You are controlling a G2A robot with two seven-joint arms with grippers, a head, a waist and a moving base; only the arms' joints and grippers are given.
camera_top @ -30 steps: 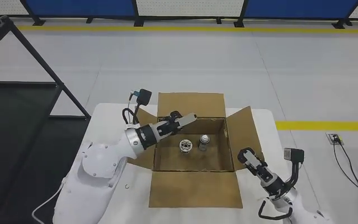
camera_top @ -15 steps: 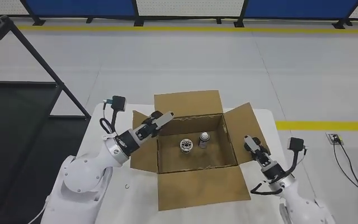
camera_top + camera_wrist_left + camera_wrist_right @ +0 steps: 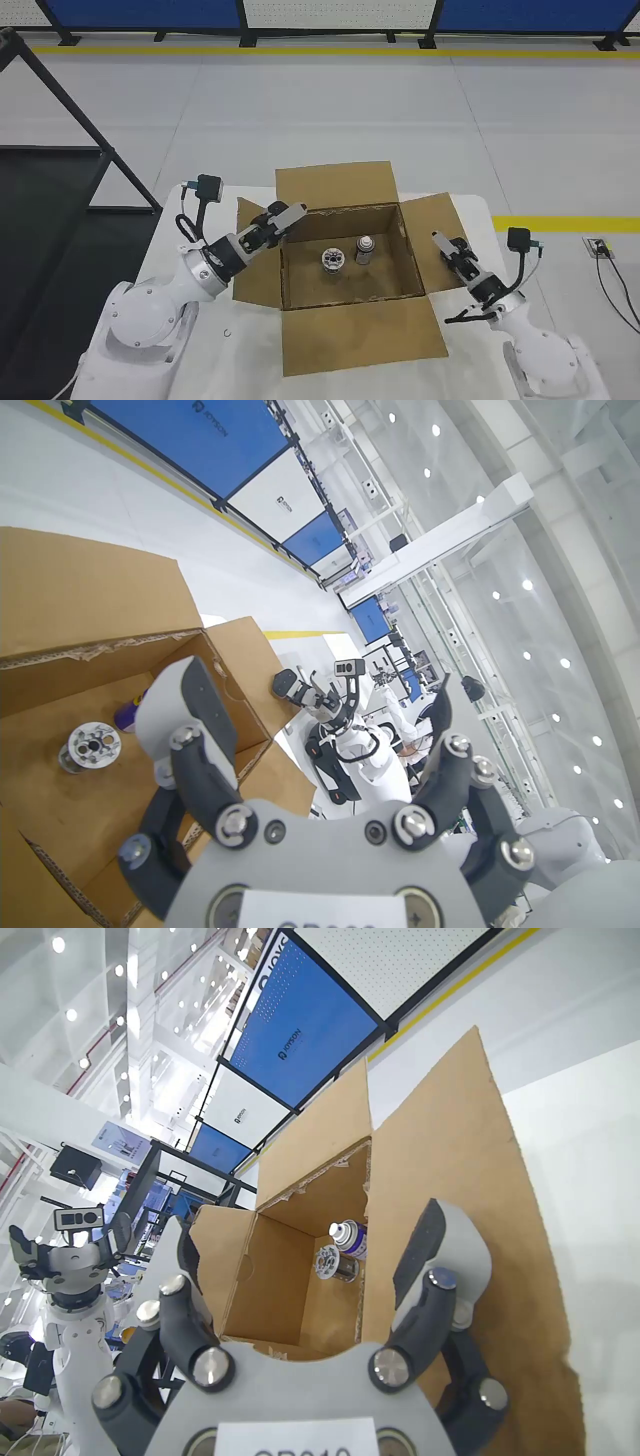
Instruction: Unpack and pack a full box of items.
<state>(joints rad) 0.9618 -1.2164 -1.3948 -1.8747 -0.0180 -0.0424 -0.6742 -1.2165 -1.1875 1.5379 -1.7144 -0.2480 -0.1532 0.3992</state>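
A white surface (image 3: 250,360) with rounded corners carries one large brown cardboard box (image 3: 380,285), standing open at its middle. All four flaps are folded outward. The back flap (image 3: 335,185) stands up and leans away. The front flap (image 3: 360,335) lies nearly flat toward the robot. The left flap (image 3: 250,285) and the right flap (image 3: 425,235) splay out to the sides. The torn corrugated edges along the rim look ragged and pale. The inside floor is bare brown board with some dark scuffing.

Two things stand in the box, toward its far wall. One is a can (image 3: 365,250), upright, with a white cap and a purple and white body. Just beside it, on the left arm's side, is a spool (image 3: 332,261). It is silver metal and sits with a round, holed end plate facing up.

The left pincer (image 3: 292,212) hangs over the left flap at the box's rim. Its two dark-padded fingers are spread wide with nothing between them.

The right pincer (image 3: 448,245) sits over the right flap near its outer edge, pointing in toward the box. Its fingers are also parted and hold nothing.
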